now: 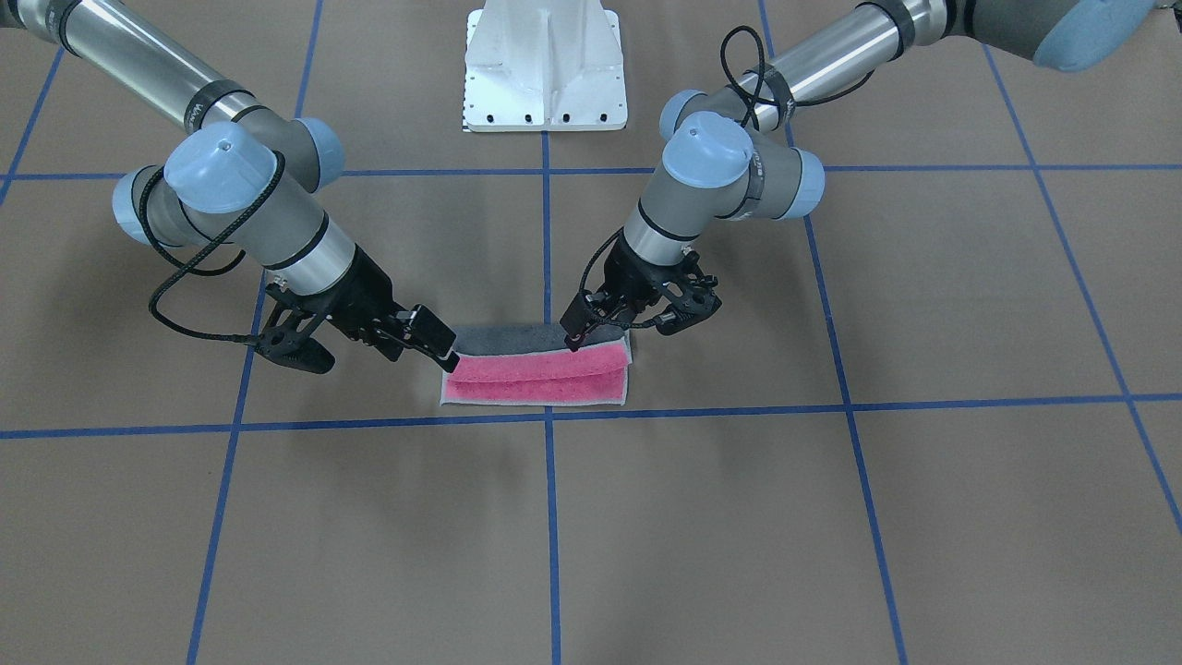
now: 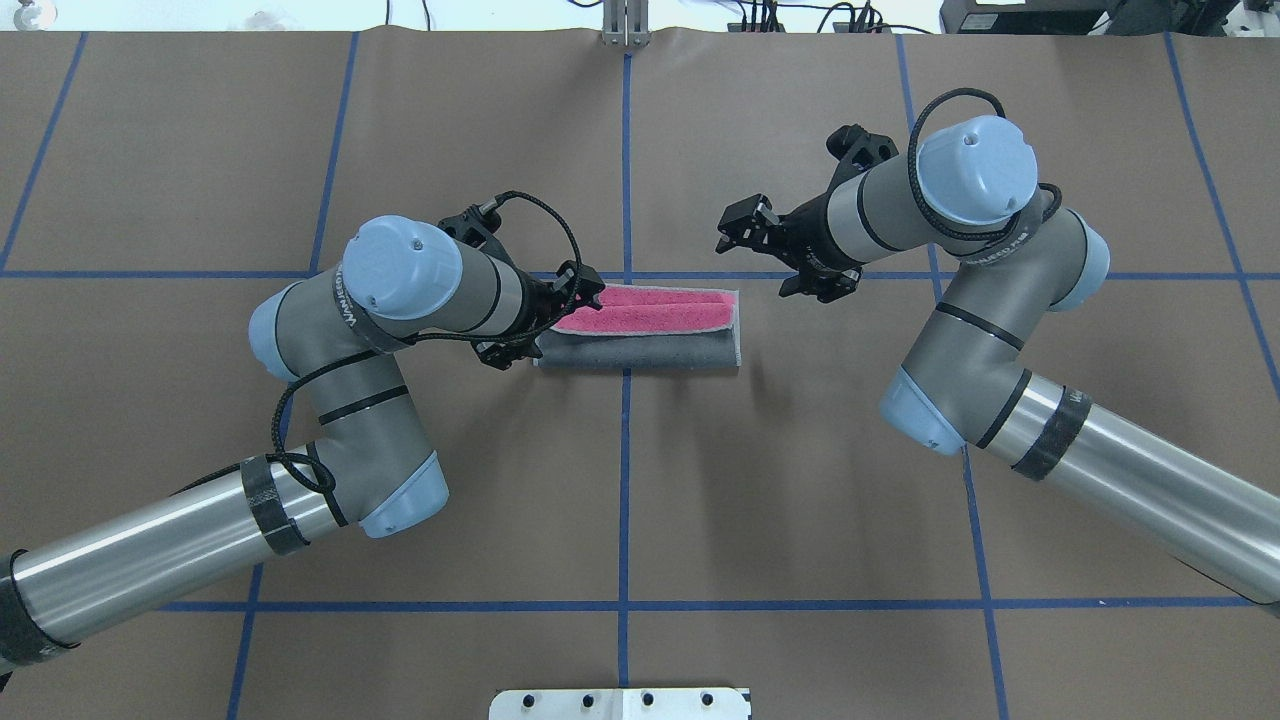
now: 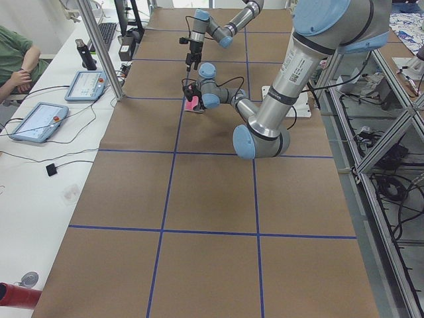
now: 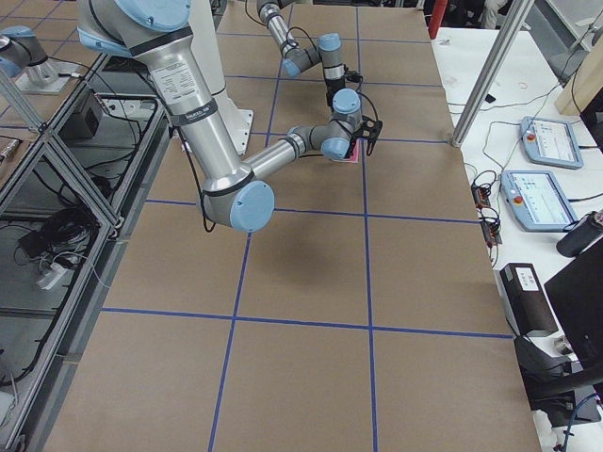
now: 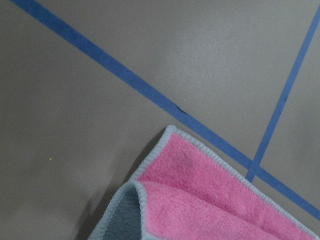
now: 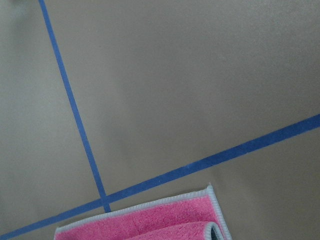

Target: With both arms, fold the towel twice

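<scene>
The left hand (image 1: 633,320) has its two black fingers spread apart and clamps nothing. One fingertip (image 1: 574,340) hovers just above the towel's upper pink flap, near the end on the robot's left. The right hand (image 1: 379,344) is also spread wide and empty. It hangs by the towel's other end, and the overhead view shows it clear of the cloth.

The towel (image 1: 540,380) is a small terry cloth, pink on one face and dark grey on the other, with light grey stitched edging. It lies on the bench as a long, narrow folded strip. A dark grey band runs along the robot's side, and on the far side a pink flap lies over a lower pink layer. In the left wrist view one corner curls up a little and shows its grey underside.

Behind the hands, the left arm (image 1: 729,175) and right arm (image 1: 231,185) are silver-grey tubes with light blue joint caps and looping black cables. They slope down toward the towel from either side.

The bench (image 1: 831,517) is covered in brown paper marked into squares by blue tape, and the towel sits across one taped line. A white metal pedestal base (image 1: 545,74) stands on the robot's side.
</scene>
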### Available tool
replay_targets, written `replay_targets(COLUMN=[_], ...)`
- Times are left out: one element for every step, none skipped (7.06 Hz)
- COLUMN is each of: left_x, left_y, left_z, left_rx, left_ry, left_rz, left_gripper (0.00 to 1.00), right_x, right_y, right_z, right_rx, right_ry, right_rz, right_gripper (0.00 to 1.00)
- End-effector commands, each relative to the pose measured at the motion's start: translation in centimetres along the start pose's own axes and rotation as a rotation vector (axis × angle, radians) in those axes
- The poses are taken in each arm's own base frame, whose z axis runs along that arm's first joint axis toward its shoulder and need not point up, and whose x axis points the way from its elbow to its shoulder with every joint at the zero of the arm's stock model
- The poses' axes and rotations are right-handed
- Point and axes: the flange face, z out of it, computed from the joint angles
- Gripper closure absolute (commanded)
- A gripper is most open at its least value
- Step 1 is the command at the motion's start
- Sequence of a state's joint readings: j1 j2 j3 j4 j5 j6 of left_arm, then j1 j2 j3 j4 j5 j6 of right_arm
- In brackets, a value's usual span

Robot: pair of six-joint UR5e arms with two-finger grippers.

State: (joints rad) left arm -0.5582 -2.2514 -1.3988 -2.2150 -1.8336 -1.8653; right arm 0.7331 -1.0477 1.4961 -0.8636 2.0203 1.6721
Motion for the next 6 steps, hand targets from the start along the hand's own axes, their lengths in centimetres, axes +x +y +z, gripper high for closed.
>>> replay_targets(left_x=[0.8,0.7,0.6,0.6,1.3,2.4], left_y=[0.1,-0.3,-0.7,-0.8,-0.8,-0.8], left_z=[1.0,1.1,1.2,1.3,1.6,2.1], left_rx=[0.002,0.007,0.012,0.015,0.016,0.020], left_ry=[-0.008,-0.012,-0.015,-0.017,-0.017,-0.018], left_rz=[-0.002,-0.001,-0.001,-0.003,-0.003,-0.006], left_gripper=[0.00,0.01,0.01,0.00,0.00,0.00], right_x=[0.0,0.1,0.5,0.6,0.7,0.6], right_y=[-0.2,-0.3,-0.5,-0.7,-0.8,-0.8], right_z=[-0.1,0.0,0.4,0.5,0.5,0.5], right_rx=[0.003,0.003,0.004,0.006,0.007,0.007], right_ry=[0.000,0.002,0.012,0.016,0.017,0.015], right_rz=[0.001,0.003,0.006,0.007,0.008,0.007], right_gripper=[0.01,0.01,0.01,0.01,0.01,0.01])
